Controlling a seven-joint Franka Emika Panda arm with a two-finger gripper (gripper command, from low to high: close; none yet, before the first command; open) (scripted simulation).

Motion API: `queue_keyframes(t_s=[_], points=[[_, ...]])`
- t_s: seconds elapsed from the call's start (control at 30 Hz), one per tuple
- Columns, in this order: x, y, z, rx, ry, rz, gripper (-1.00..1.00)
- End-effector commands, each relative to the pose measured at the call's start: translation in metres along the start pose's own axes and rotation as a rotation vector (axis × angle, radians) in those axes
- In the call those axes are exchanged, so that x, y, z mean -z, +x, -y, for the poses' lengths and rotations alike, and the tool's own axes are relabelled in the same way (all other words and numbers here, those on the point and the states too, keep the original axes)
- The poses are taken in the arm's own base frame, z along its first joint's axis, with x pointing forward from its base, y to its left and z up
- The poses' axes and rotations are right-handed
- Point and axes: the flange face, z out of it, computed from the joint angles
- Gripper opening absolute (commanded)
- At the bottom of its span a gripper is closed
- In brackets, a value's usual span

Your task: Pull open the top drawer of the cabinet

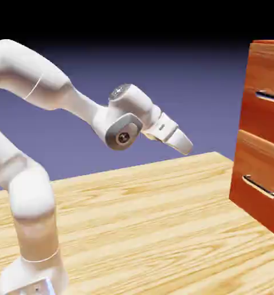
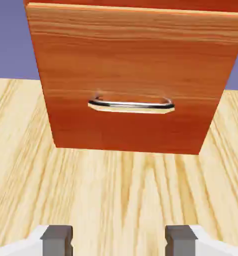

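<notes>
Wood drawer waits shut as open claw points low

Reddish-brown and closed, the top drawer [image 1: 263, 72] sits at the upper end of the cabinet [image 1: 273, 41], on the exterior view's right, its silver handle [image 1: 270, 97] beyond the robot's reach as posed. Directly below is the lower drawer [image 1: 257, 167], with a matching handle [image 1: 259, 186]. Across a stretch of open air, the white arm [image 1: 50, 80] bends over the pale wooden table [image 1: 133, 222], its claw [image 2: 119, 241] spread wide, the two grey fingertips well apart and nothing between them.

The likeness of the two drawers may be the chief hazard. The hand view is filled mostly by the lower drawer and its bar, with only a strip of the front above showing at the top edge. A straight advance along that line could bring the claw to the wrong handle, or down toward the tabletop. The downward slant of the hand poses another risk: unless it lifts and levels, a fingertip could strike the drawer face or knock the bar instead of passing around it. The handle is thin, so a small error in height could leave both fingers on one side and the grip closing on air. Even a sound hold might slip if the pull ran sideways or downward rather than straight out from the cabinet.
</notes>
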Motion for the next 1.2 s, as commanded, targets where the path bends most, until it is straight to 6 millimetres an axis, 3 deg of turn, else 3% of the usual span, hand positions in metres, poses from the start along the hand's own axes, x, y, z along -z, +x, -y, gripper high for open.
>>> queue_keyframes(t_s=[0.0,0.3,0.57,0.9,1.17], points=[[0.007,0.002,0.009,0.078,0.019,-0.008,0.0],[0.074,0.022,0.076,0.751,0.148,-0.142,0.0],[0.138,0.042,0.109,1.295,0.184,-0.336,0.0],[0.203,0.077,0.118,1.881,0.086,-0.625,0.0],[0.232,0.116,0.107,2.269,-0.119,-0.837,0.0]])
